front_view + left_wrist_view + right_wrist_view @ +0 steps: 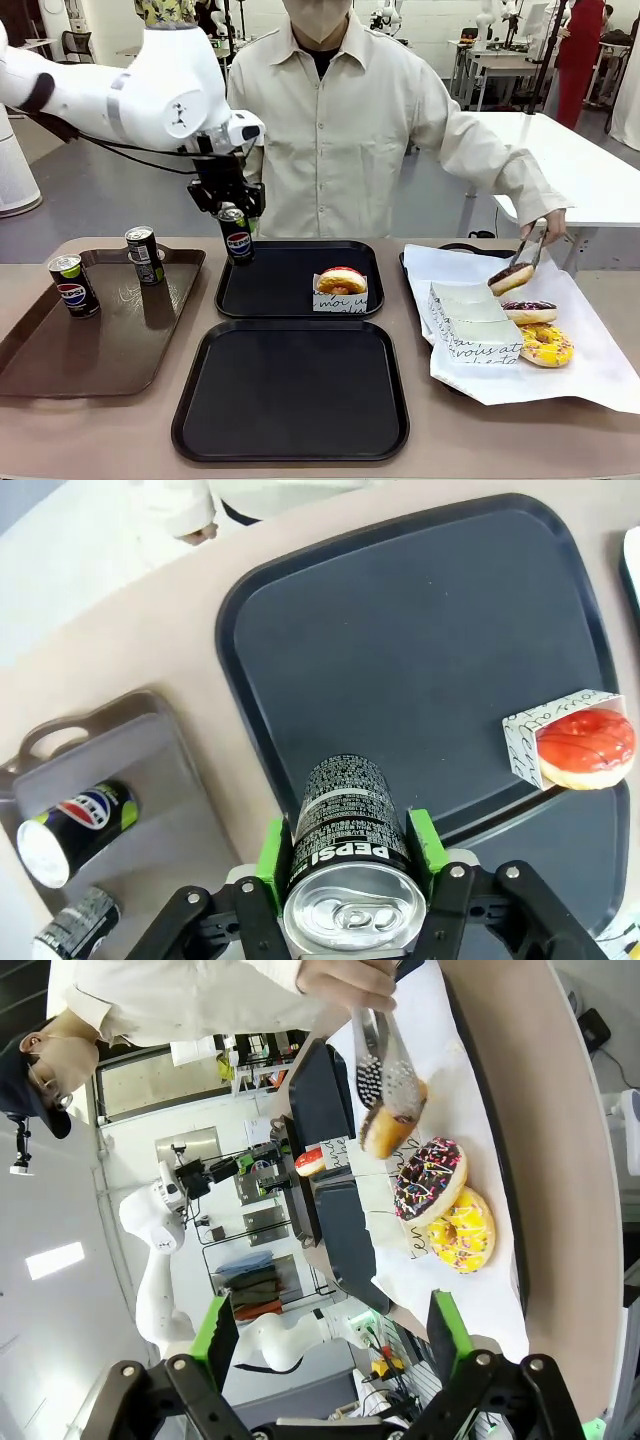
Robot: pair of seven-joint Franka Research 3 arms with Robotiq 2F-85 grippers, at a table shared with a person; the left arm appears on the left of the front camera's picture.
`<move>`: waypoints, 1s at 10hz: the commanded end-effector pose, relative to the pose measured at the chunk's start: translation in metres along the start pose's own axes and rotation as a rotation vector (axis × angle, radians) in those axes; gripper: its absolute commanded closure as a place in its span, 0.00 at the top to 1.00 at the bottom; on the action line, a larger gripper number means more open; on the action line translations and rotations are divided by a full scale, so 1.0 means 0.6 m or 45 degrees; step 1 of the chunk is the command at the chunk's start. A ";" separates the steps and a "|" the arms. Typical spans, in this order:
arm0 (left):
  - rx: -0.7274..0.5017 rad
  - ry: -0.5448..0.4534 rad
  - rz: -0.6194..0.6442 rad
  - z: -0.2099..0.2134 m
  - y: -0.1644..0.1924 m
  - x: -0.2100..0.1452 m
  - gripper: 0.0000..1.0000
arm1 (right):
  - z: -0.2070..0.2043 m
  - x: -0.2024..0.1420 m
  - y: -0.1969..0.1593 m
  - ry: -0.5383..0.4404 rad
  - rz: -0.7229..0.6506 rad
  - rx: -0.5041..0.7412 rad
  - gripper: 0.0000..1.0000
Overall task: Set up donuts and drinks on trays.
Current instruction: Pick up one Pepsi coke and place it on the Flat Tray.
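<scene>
My left gripper (235,214) is shut on a black Pepsi can (238,244), held upright over the far left corner of the far black tray (290,300). In the left wrist view, the green pads (272,852) clamp the can (345,825) just below its silver top. A pink donut (341,282) in a white sleeve lies on that tray's right side. The near black tray (290,440) holds nothing. My right gripper (333,1345) is open off to the side of the white paper (470,1090). The person's tongs (531,247) hold a chocolate donut (510,278).
A brown tray (100,360) at the left carries two more cans (73,286) (145,255). On the white paper (590,370) at the right lie a chocolate donut (529,312), a yellow donut (546,345) and a stack of white sleeves (475,322).
</scene>
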State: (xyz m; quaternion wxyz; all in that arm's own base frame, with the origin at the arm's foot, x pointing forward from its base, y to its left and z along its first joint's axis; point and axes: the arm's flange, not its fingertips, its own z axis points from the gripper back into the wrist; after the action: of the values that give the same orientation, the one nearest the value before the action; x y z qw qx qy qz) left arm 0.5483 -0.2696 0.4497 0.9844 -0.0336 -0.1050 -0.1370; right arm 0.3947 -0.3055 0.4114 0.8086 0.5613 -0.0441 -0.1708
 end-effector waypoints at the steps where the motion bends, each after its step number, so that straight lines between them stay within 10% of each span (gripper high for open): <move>1: 0.043 0.013 -0.014 -0.023 -0.019 0.008 0.38 | -0.001 0.001 0.002 -0.008 0.012 0.025 1.00; 7: 0.064 0.120 -0.070 -0.092 -0.008 -0.029 0.38 | -0.001 0.001 0.002 -0.008 0.012 0.025 1.00; 8: 0.051 0.128 -0.074 -0.093 -0.006 -0.036 1.00 | -0.001 0.001 0.002 -0.008 0.012 0.025 1.00; 10: 0.038 0.112 -0.082 -0.073 -0.006 -0.047 1.00 | -0.001 0.001 0.002 -0.008 0.012 0.025 1.00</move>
State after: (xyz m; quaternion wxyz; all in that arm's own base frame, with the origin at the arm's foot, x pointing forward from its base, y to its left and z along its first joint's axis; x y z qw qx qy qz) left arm 0.5394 -0.2768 0.3906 0.9853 -0.0078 -0.0586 -0.1606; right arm 0.3947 -0.3055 0.4114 0.8086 0.5613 -0.0441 -0.1707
